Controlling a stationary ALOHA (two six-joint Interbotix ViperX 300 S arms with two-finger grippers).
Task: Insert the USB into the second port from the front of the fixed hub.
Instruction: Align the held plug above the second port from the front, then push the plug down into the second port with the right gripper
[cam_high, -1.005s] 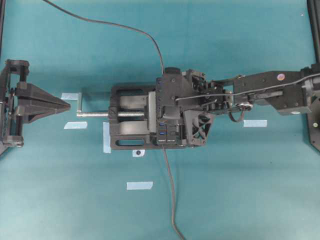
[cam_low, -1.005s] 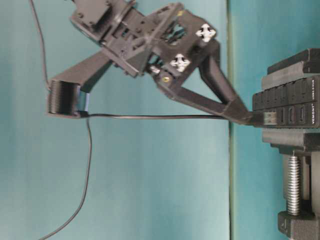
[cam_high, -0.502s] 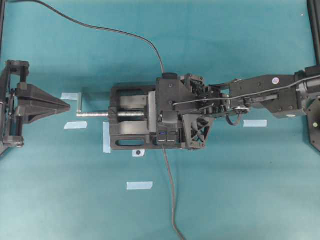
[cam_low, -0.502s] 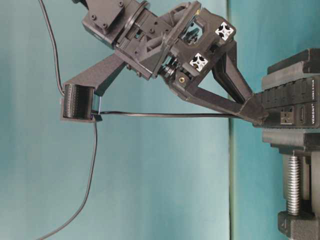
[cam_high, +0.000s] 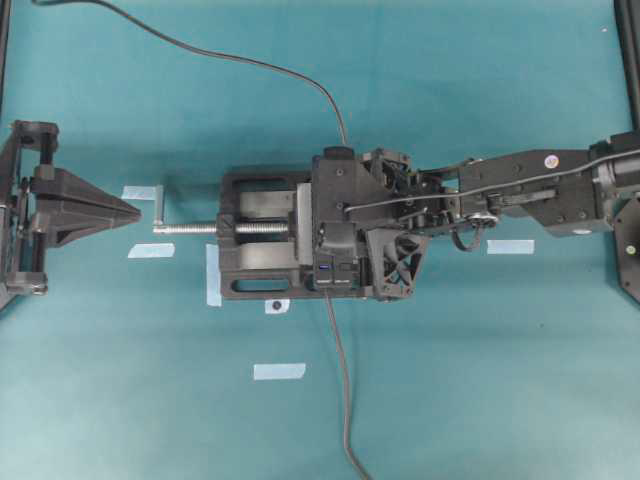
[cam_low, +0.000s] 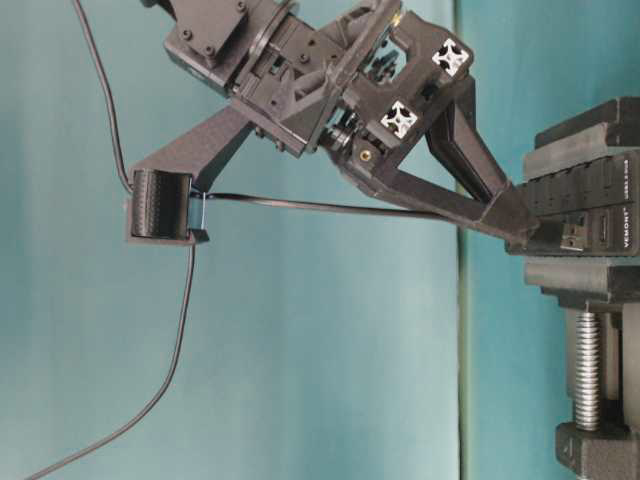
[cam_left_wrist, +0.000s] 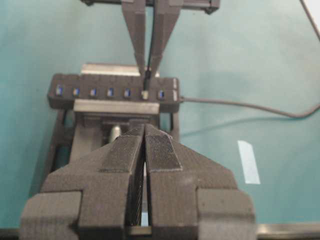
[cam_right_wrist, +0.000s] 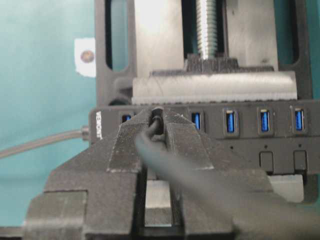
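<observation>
The fixed hub (cam_right_wrist: 260, 131) is a black bar with a row of blue slots, clamped in the vise. My right gripper (cam_right_wrist: 157, 114) is shut on the USB plug (cam_right_wrist: 157, 119) and holds it at the second slot from the hub's lead end. In the left wrist view the plug (cam_left_wrist: 146, 82) meets the second slot from the right between the right gripper's fingers (cam_left_wrist: 135, 35). How deep it sits cannot be told. The loose cable (cam_low: 320, 207) trails back from the right gripper (cam_low: 520, 228). My left gripper (cam_high: 135, 212) is shut and empty, left of the vise.
The black vise (cam_high: 255, 235) with a silver screw (cam_high: 190, 227) holds the hub (cam_high: 325, 270). The hub's own lead (cam_high: 340, 380) runs toward the front edge. The loose cable (cam_high: 250, 65) loops away at the back. Tape strips (cam_high: 279, 371) lie on the teal table.
My right gripper has moved in toward the hub with the plug. The plug's silver end, seen off the hub face before, still shows at the slot. The left arm has not moved.
</observation>
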